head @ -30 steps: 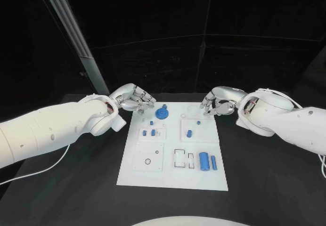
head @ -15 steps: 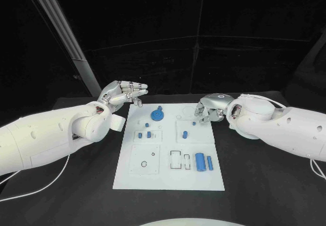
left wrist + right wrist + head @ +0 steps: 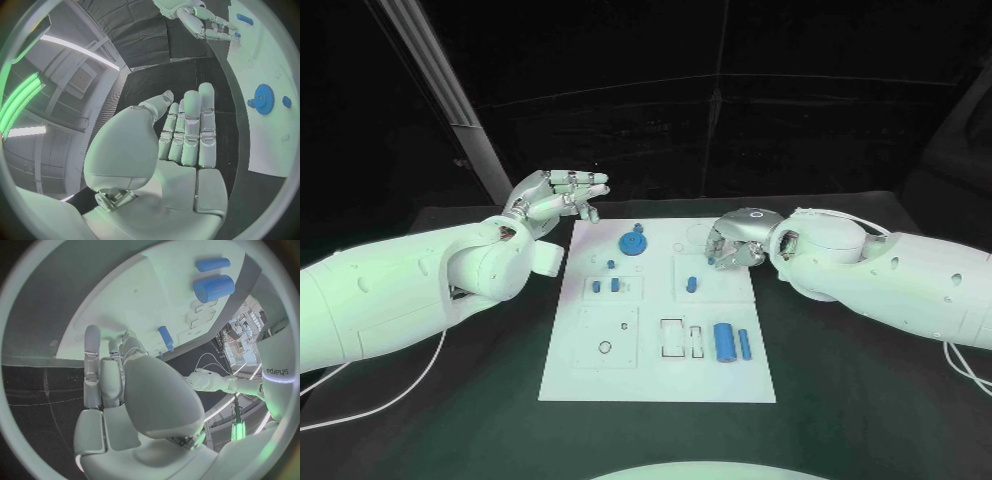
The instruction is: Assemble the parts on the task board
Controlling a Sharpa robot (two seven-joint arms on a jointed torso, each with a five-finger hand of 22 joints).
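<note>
Honestly, my main worry on the task board (image 3: pixel 661 370) is my right hand (image 3: pixel 733 243), which sits low over the far right corner with its fingers curled downward. I can't tell whether it has anything pinched. If I lower it carelessly, it could knock the short blue peg (image 3: pixel 692 286) just below it out of its seat, or shove the whole plate across the black table (image 3: pixel 862 400).

My left hand (image 3: pixel 560 197) is raised off the far left corner, fingers apart and holding nothing. The blue gear (image 3: pixel 635 242) lies on the board near that hand, just toward the middle. Reaching for it from this height, I judge I could brush the small pegs (image 3: pixel 604 285) beside it.

The large blue cylinder (image 3: pixel 724 342) and slim rod (image 3: pixel 744 345) lie near the board's right edge, well apart from both hands.
</note>
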